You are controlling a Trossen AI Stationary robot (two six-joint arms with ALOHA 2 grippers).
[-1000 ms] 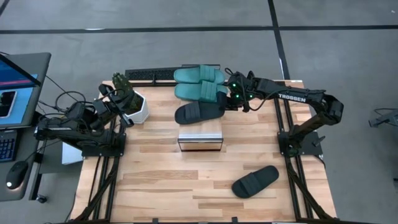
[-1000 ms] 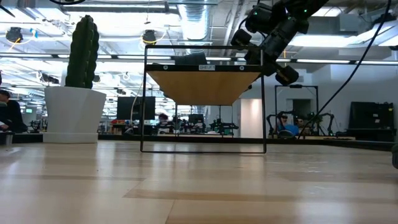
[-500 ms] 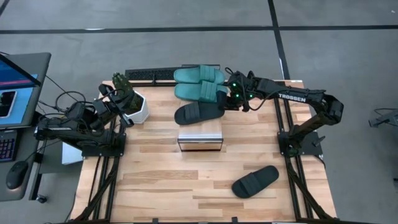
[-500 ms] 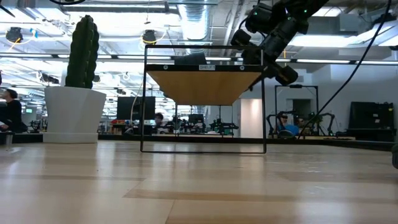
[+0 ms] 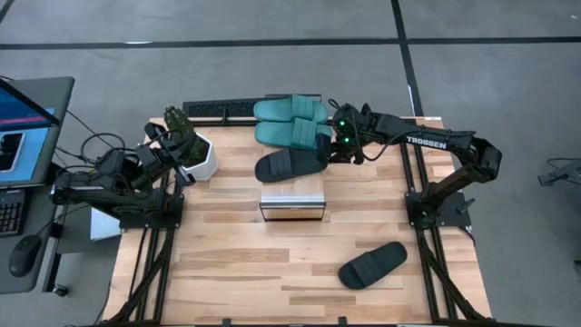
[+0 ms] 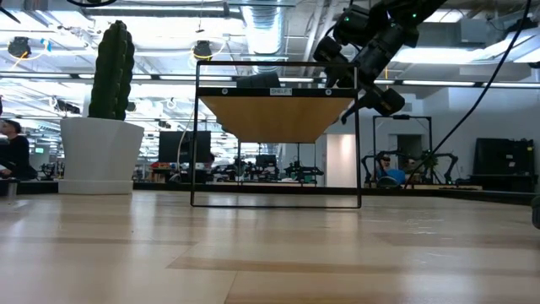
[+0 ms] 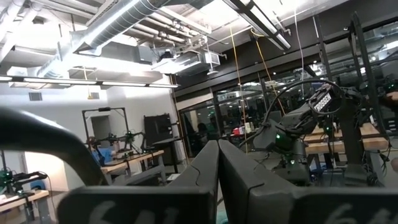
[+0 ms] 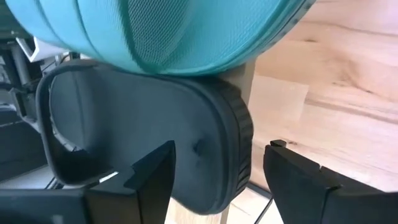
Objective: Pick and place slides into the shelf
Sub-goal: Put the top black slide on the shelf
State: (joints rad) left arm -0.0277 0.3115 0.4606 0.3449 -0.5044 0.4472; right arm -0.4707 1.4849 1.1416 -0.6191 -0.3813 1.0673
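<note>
The shelf (image 5: 292, 195) runs from far to near at the table's middle. On its top lie two teal slides (image 5: 290, 110) (image 5: 292, 133) and a black slide (image 5: 289, 165), side by side. My right gripper (image 5: 332, 151) is open at the black slide's right end (image 8: 205, 149), slanting down, with a finger on either side of that end. A second black slide (image 5: 372, 263) lies flat on the table at the near right. My left gripper (image 5: 184, 169) waits shut at the left, beside the cactus pot.
A cactus in a white pot (image 5: 193, 150) stands at the far left of the table. A black strip (image 5: 218, 111) lies along the far edge. A laptop (image 5: 23, 127) sits off the table at the left. Bare wood shows in front of the shelf.
My right gripper has opened its fingers at the black slide's right end and let go of it. The slide lies on the shelf top where it was. The arm has kept its place.
</note>
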